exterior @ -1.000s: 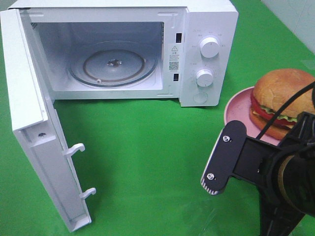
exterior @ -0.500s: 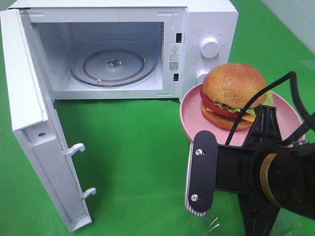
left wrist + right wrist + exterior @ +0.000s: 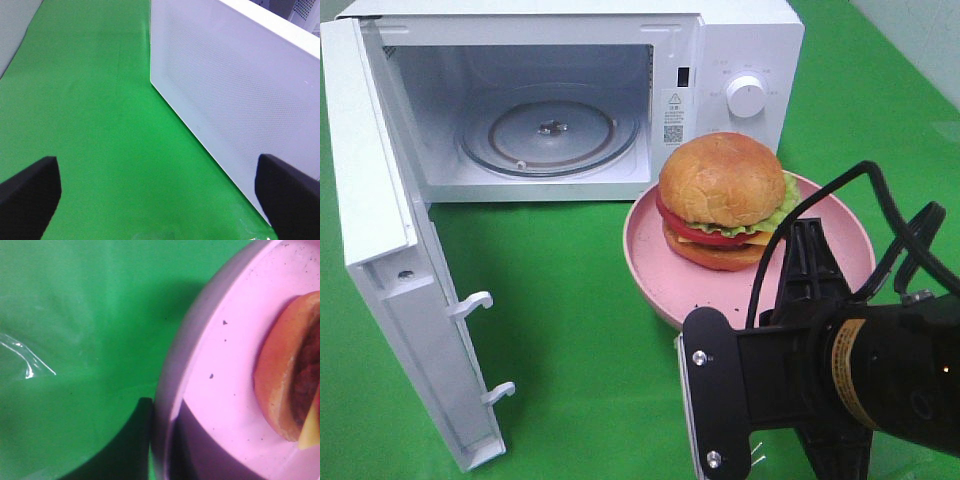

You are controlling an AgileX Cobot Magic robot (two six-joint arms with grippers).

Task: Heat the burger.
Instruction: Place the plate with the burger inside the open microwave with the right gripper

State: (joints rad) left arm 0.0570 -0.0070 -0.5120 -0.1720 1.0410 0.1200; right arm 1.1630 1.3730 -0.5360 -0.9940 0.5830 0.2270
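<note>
A: Noted: right gripper (image 3: 161, 445) clamped on pink plate (image 3: 660, 270) rim; left gripper (image 3: 160, 195) wide, empty. The burger (image 3: 722, 200) sits on it, 4 o'clock from turntable (image 3: 550, 135), outside.
B: One-edge grip: plate may tilt, burger slide; rim may clip microwave (image 3: 750, 50) frame.

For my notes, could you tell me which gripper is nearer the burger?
Right. The right gripper holds the plate rim beside the burger; the left gripper is outside the microwave door.
</note>
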